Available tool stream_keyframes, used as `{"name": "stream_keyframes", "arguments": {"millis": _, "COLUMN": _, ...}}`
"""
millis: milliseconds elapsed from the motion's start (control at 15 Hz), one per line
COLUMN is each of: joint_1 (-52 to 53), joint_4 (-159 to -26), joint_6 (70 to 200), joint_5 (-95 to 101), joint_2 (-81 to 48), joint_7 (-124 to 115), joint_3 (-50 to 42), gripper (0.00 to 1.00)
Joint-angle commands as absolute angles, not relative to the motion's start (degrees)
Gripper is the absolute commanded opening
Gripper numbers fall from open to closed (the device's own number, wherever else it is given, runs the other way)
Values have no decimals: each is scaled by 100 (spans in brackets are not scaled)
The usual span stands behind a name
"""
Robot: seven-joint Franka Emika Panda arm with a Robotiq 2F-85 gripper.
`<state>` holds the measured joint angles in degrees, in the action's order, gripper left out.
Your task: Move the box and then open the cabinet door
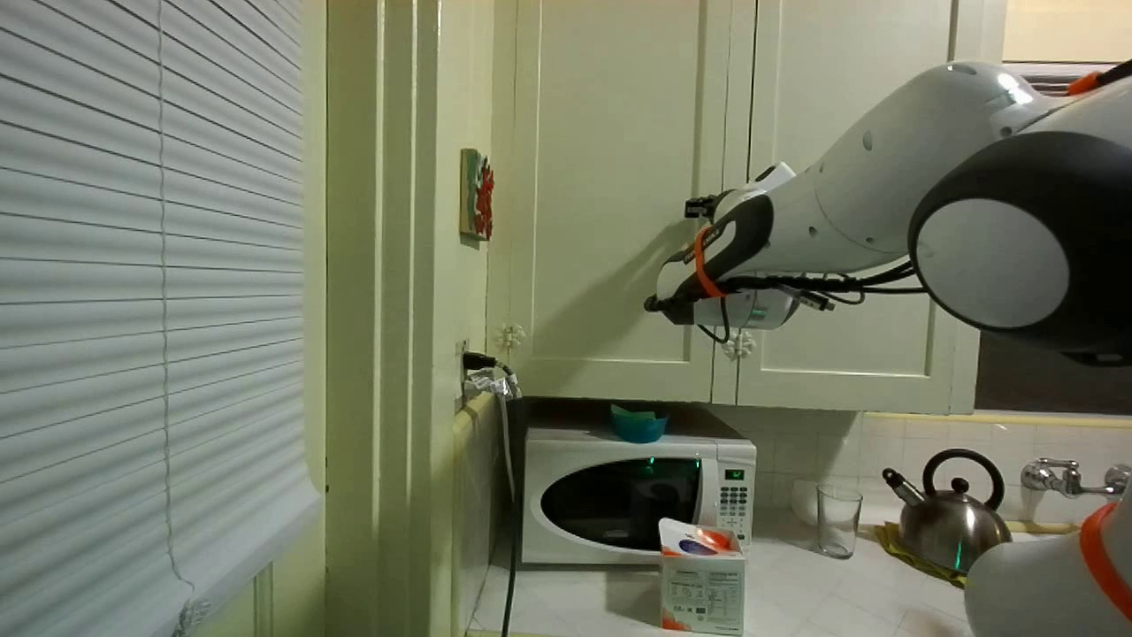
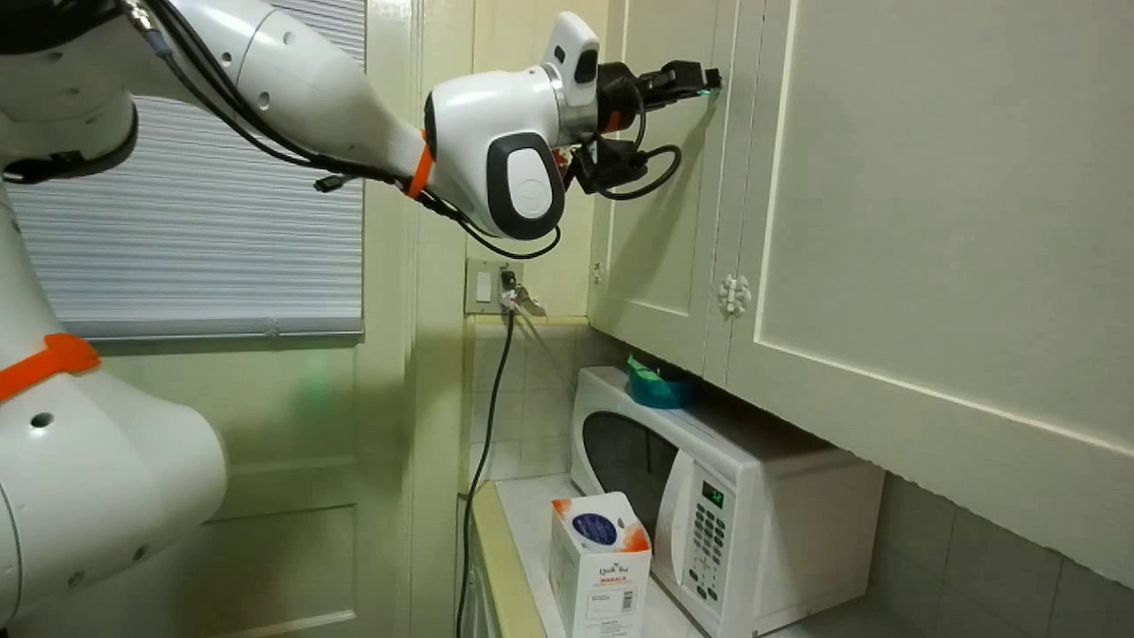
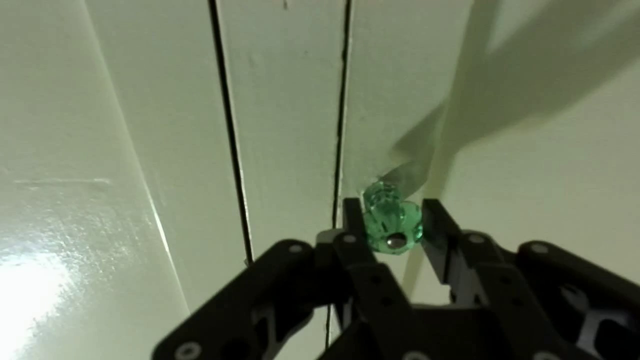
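The cream-white cabinet door [image 1: 610,177] is closed against its frame. In the wrist view a green glass knob [image 3: 397,227] stands out from this door near its edge. My gripper [image 3: 392,215] has one black finger on each side of the knob, and both fingers appear to touch it. In an exterior view the gripper [image 2: 712,81] reaches the door from the left, but the knob is hardly visible there. The pale box [image 1: 703,588] with its red-orange top stands upright on the counter before the microwave, well below the gripper; an exterior view shows this box [image 2: 602,567] too.
A matching cabinet door [image 1: 849,354] adjoins on the right. Beneath the cabinets sits a white microwave [image 2: 735,523] carrying a teal bowl [image 1: 638,426]. A drinking glass [image 1: 838,522] and a steel kettle [image 1: 951,526] are on the counter. A black cord [image 2: 485,443] hangs from the wall outlet.
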<state>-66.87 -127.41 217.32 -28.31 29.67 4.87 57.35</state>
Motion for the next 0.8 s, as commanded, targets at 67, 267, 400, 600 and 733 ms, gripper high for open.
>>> {"name": "stream_keyframes", "arguments": {"millis": 67, "joint_1": -5898, "joint_4": -12809, "joint_6": 21814, "joint_5": -2847, "joint_2": 2982, "joint_7": 490, "joint_3": 5254, "gripper": 8}}
{"name": "stream_keyframes", "arguments": {"millis": 267, "joint_1": -4791, "joint_4": -13029, "joint_6": 21667, "joint_5": -2118, "joint_2": 3084, "joint_7": -46, "joint_3": 4347, "gripper": 8}}
{"name": "stream_keyframes", "arguments": {"millis": 400, "joint_1": -4040, "joint_4": -13346, "joint_6": 21343, "joint_5": -1607, "joint_2": 3429, "joint_7": -488, "joint_3": 3583, "gripper": 8}}
{"name": "stream_keyframes", "arguments": {"millis": 600, "joint_1": -2806, "joint_4": -13736, "joint_6": 20845, "joint_5": -579, "joint_2": 3798, "joint_7": -1108, "joint_3": 2327, "gripper": 8}}
{"name": "stream_keyframes", "arguments": {"millis": 733, "joint_1": -1978, "joint_4": -13914, "joint_6": 20522, "joint_5": -5, "joint_2": 4092, "joint_7": -1400, "joint_3": 1611, "gripper": 59}}
